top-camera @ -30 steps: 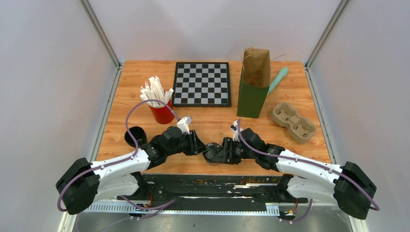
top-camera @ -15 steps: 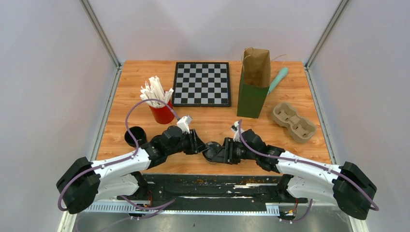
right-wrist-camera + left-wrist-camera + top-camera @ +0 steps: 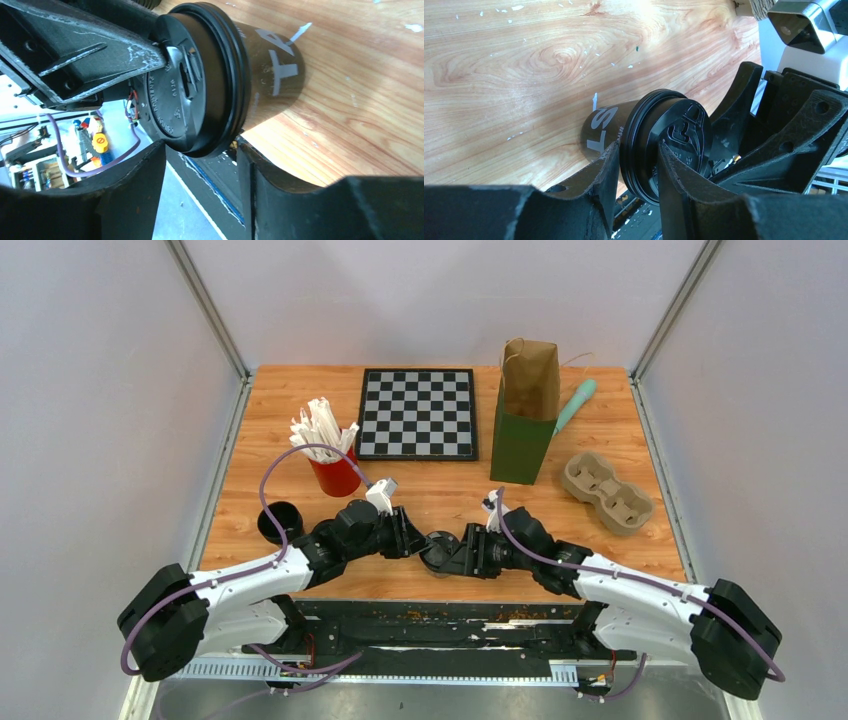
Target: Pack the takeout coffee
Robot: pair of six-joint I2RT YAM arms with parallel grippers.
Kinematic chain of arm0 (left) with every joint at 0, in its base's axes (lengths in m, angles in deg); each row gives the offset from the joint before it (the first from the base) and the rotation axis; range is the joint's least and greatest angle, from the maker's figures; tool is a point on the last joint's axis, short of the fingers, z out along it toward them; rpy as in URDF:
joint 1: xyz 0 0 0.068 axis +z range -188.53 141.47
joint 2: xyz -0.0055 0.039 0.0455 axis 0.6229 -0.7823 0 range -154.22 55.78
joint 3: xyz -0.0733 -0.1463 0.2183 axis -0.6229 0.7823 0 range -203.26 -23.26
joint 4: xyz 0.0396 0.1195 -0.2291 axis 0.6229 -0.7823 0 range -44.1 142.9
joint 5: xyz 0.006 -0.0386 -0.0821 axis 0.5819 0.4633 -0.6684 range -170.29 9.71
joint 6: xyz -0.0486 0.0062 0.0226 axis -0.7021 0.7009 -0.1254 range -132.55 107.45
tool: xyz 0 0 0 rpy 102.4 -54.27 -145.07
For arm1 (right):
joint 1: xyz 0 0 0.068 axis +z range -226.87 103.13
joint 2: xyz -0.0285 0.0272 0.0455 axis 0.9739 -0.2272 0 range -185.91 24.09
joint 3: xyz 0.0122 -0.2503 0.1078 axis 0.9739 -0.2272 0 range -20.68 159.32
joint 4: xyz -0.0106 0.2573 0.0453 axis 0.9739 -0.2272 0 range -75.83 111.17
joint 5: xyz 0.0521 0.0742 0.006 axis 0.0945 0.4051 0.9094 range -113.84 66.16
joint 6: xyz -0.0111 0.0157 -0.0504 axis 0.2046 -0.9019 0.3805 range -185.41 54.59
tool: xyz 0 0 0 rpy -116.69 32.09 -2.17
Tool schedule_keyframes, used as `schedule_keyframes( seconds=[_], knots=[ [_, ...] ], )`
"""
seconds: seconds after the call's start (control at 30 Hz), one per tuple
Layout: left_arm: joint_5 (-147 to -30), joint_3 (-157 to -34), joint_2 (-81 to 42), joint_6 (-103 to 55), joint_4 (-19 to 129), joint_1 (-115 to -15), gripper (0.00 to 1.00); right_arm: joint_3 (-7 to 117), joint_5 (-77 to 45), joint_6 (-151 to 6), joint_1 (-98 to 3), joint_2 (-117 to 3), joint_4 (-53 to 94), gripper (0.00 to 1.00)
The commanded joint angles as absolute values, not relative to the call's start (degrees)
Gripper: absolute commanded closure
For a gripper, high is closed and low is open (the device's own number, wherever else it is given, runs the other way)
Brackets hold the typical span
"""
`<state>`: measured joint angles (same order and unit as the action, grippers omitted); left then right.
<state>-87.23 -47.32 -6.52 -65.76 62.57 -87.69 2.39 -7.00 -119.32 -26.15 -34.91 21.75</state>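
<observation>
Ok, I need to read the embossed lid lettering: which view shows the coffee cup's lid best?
Right wrist: the lid is large, nearly face-on, embossing visible. Left wrist shows it obliquely, pinched by the left end effector. Top external shows only a small dark spot.

Bright, even light up top; the wrist cams are rougher

The top view is sharp, with only soft, short shadows on the table (image 3: 440,502). In the left wrist view, glare washes out the wood at upper centre, and the left gripper's fingers (image 3: 594,185) go soft along the bottom edge. In the right wrist view, the coffee cup (image 3: 270,75) has a faint sheen, and the lower left background is blown out.
</observation>
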Motion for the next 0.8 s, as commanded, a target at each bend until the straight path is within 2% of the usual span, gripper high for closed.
schedule_keyframes(
  seconds=[0.0, 0.5, 0.77],
  knots=[
    [-86.01, -46.23, -7.36, -62.65, 54.48, -88.27, 0.6, 4.68, -11.5, -117.23, -26.95, -31.57, 14.4, 0.43],
    [-86.32, -46.64, -7.72, -62.64, 54.73, -88.35, 0.6, 7.99, -11.07, -118.28, -26.95, -34.84, 17.68, 0.33],
    [-86.45, -46.42, -7.76, -62.82, 54.93, -88.36, 0.6, 7.65, -11.3, -118.16, -27.06, -38.39, 19.12, 0.4]
  ],
)
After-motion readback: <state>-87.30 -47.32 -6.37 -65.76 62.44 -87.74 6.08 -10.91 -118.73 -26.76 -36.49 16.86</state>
